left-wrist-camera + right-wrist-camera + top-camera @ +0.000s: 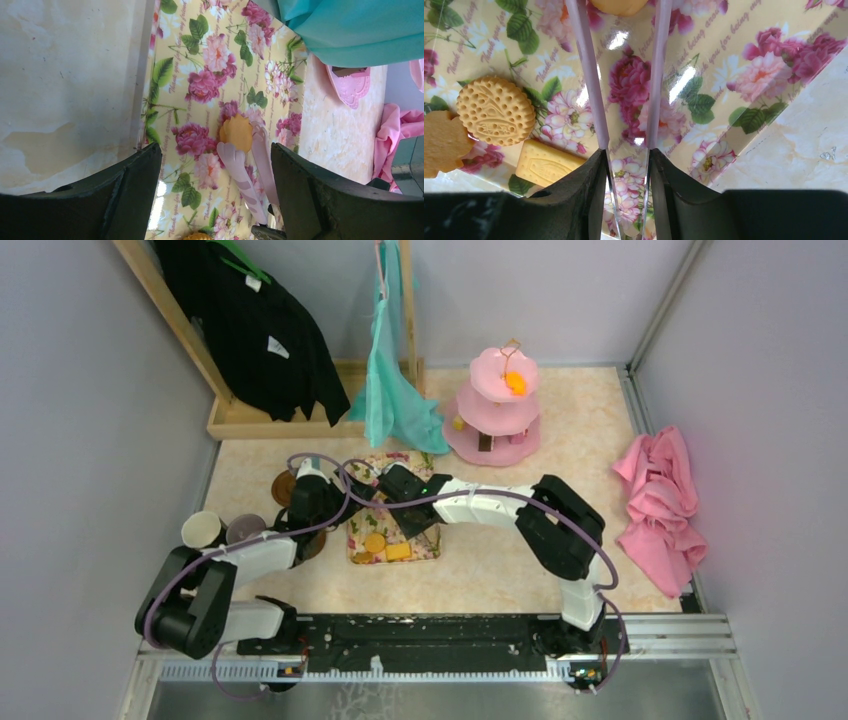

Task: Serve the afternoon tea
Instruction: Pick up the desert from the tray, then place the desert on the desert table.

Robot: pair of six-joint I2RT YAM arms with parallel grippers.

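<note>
Pale, stone-look table top fills a little booth with grey walls. Near the middle of the top view lies a flowery tray (422, 552).

My right pincer (626, 155) is squeezed onto a pair of pink tongs (586, 75), with one finger pressing each arm. At the top edge of the right wrist view, the tong tips pinch a small yellow-orange snack (236, 132). It is over the middle of the tray. I cannot tell if it touches the tray.

My left pincer (216, 150) is spread wide and holds nothing. It hangs over the tray, just beside the tongs.

At the lower left of the right wrist view, three more snacks lie close together on the tray: a round dotted biscuit (495, 110), a yellow bar (546, 162) and a tan flower biscuit (441, 142).

The pink stand (480, 405) is above and to the right of the tray in the top view, close beside it. An orange snack (515, 383) sits on its top tier.

A cream mug (202, 529) and a mauve-grey mug (245, 529) stand side by side at the left, by my left arm. A brown saucer (284, 487) lies just above and to the right of them.

A pink cloth (660, 505) lies at the right. A teal cloth (395, 390) hangs at the top middle.
</note>
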